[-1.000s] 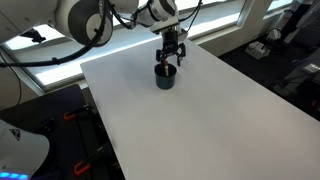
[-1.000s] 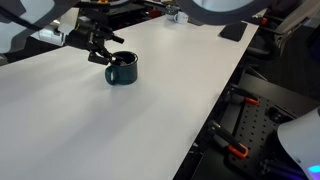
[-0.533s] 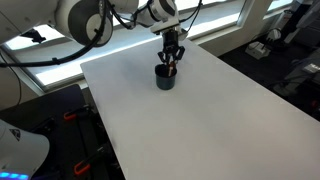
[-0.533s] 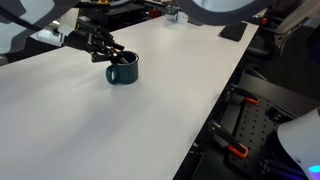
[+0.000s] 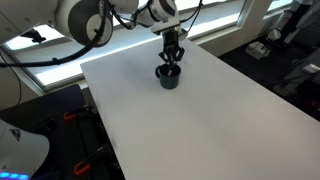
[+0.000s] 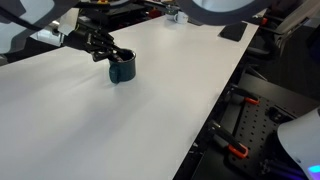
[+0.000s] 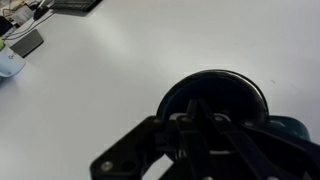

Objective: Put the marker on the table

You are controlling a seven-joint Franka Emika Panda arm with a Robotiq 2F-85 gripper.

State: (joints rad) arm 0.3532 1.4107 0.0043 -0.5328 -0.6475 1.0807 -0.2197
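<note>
A dark round mug (image 5: 170, 78) (image 6: 121, 71) stands on the white table (image 5: 205, 125) (image 6: 120, 135) near its far end. My gripper (image 5: 172, 66) (image 6: 117, 58) reaches down into the mug's mouth, with the jaws drawn together. In the wrist view the dark fingers (image 7: 198, 125) meet over the mug's opening (image 7: 225, 85) and cover its inside. The marker does not show in any view; it is hidden by the fingers and the mug wall, so I cannot tell whether it is held.
A white cup (image 7: 8, 62) and dark flat items (image 7: 25, 42) lie at the table's far corner in the wrist view. Small objects (image 6: 178, 14) sit at the table's far end. The table edge (image 6: 215, 110) drops off beside robot hardware.
The gripper's jaws have closed from wide open to shut, and the fingertips have sunk slightly deeper into the mug. The mug has turned and shifted slightly.
</note>
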